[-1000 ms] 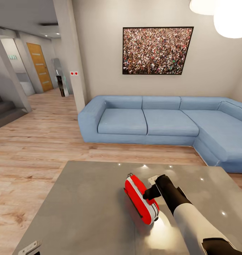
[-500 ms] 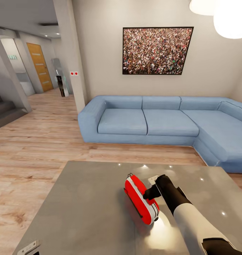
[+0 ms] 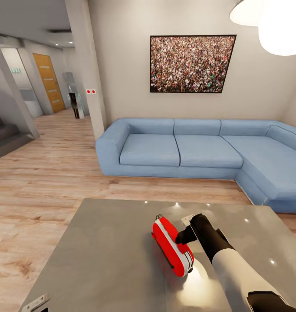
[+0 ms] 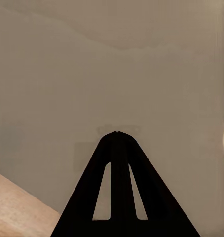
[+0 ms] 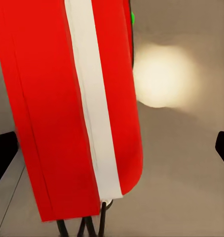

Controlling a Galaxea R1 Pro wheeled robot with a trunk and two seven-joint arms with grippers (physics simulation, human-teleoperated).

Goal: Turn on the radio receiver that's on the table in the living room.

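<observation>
Pressing step in hand: right gripper [image 3: 185, 234], jaws apart, has radio receiver [image 3: 172, 246] between them; next needs contact with its switch; left gripper [image 4: 117, 134] jaws together

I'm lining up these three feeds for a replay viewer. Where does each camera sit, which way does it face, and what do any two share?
Head view: on the robot's head, looking forward and down over the table at the radio receiver and sofa; right arm shows.
Left wrist view: on the left arm, facing the tabletop; left claw shut.
Right wrist view: on the right arm, close on the radio receiver; open finger tips at both edges.
Shared: head and right wrist views both show the radio.
</observation>
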